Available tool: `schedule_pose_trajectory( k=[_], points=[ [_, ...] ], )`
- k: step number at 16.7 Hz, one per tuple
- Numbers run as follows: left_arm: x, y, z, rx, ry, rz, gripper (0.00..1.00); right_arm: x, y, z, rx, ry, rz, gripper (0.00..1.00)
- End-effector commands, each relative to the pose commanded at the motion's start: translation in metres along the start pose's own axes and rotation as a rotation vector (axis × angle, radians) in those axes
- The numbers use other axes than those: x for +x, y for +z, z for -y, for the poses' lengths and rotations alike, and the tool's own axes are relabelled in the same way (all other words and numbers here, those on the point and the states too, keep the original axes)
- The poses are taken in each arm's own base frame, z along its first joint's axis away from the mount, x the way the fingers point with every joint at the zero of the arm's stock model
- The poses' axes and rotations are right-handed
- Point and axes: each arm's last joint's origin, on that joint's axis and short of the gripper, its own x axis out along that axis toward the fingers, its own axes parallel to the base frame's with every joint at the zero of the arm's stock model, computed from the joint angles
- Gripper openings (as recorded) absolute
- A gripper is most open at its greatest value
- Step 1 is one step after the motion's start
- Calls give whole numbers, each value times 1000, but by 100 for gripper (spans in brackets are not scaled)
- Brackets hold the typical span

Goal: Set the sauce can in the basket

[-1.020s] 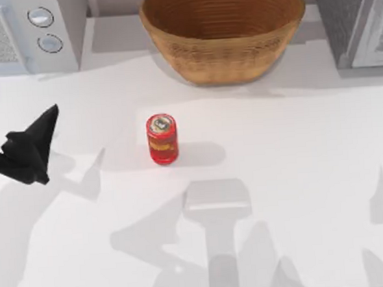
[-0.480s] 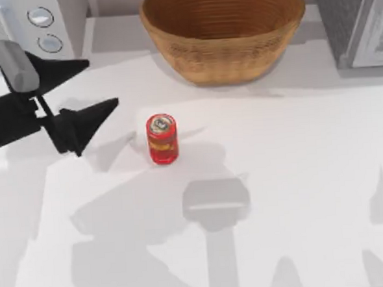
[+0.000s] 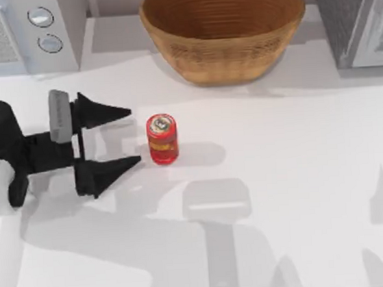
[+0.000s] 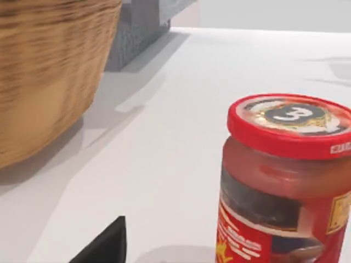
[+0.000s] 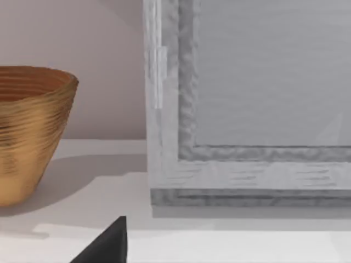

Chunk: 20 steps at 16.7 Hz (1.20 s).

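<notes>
Left gripper (image 3: 134, 137): jaws spread wide, holding nothing, tips pointing toward the counter's right edge and stopping just short of the sauce can (image 3: 162, 139); one fingertip (image 3: 126, 112) sits toward the far edge, the other nearer the front edge. No contact with the can visible in the top view. Left arm body lies low over the counter (image 3: 297, 176) by the left edge.

Sauce can upright on the counter, left of centre, red lid up, apart from everything else. Left wrist view: the can (image 4: 282, 181) is close ahead, red lid with a printed "3", label band below; one dark fingertip (image 4: 107, 245) at the frame edge.

Basket (image 3: 223, 31) stands at the far edge near the middle, well apart from the can, nothing seen inside it.

Microwave (image 3: 28, 30) at the far left corner, a grey appliance (image 3: 356, 19) at the far right corner.

Right gripper: right wrist view gives one dark fingertip (image 5: 107, 245); cannot tell the state of its jaws. That view faces the grey appliance (image 5: 247, 104) and the basket (image 5: 30, 131)
</notes>
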Motion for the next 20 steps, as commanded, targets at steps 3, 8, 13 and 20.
schedule_pose_trajectory(
  k=[3,8,13,20],
  points=[
    [2,-14,0,8,-34,4,100,0,0,0,0,0,0,100],
    [-1,-15,0,3,-27,3,100,0,0,0,0,0,0,100],
    [30,-13,-2,9,-35,2,100,0,0,0,0,0,0,100],
    [72,-14,2,8,-34,4,100,0,0,0,0,0,0,100]
  ],
)
